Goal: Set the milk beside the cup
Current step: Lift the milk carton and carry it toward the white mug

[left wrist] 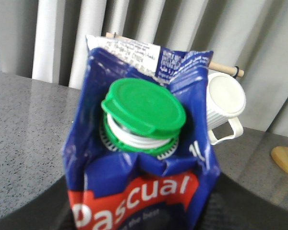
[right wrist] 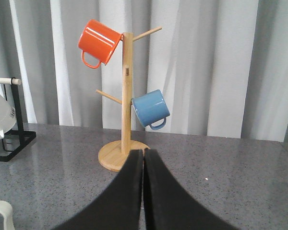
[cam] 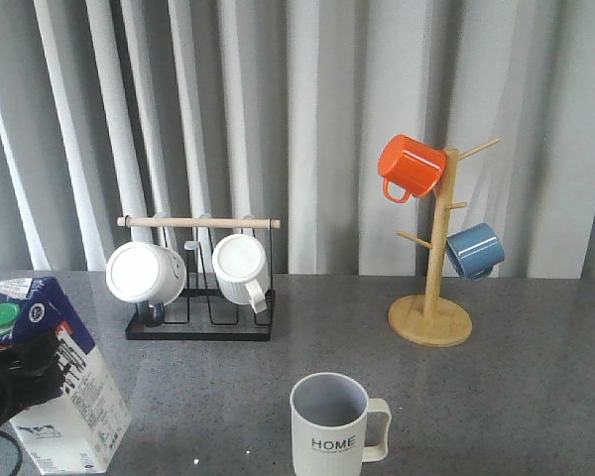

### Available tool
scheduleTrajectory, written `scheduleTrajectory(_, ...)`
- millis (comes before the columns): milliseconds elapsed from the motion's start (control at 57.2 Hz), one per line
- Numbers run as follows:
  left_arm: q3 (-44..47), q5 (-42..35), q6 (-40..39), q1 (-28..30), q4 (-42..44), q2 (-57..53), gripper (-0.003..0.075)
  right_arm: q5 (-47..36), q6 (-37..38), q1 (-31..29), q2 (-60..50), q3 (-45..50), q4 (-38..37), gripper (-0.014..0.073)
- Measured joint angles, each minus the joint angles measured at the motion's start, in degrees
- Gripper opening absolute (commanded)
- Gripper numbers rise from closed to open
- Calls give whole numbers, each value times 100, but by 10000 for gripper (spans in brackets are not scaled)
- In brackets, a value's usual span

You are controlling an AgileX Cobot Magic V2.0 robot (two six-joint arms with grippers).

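The milk (cam: pixel 67 402), a blue and white carton with a green cap, is at the table's front left, tilted. My left gripper (cam: pixel 20 377) is shut on it, black fingers on both sides. In the left wrist view the milk (left wrist: pixel 134 167) fills the middle, with its red "Pascual" band between the fingers (left wrist: pixel 50 208). The cup (cam: pixel 329 426), cream-white with "HOME" and a grey inside, stands at the front centre, handle to the right, well right of the milk. My right gripper (right wrist: pixel 143 160) is shut and empty above the table; it is out of the front view.
A black wire rack (cam: pixel 200 327) with a wooden bar holds two white ribbed mugs (cam: pixel 242 268) at the back left. A wooden mug tree (cam: pixel 431 317) at the back right carries an orange mug (cam: pixel 412 167) and a blue mug (cam: pixel 474 250). Grey curtains hang behind.
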Motion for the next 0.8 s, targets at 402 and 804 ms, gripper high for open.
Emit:
scheduleTrajectory(402,-406,-94,4166,-1622,-3949,-604,139,0,0,0,0,0,0,-9)
scheduleTrajectory(804,-1593,-1610,6543,-3799,-6935,412,139,0,0,0,0,0,0,-9)
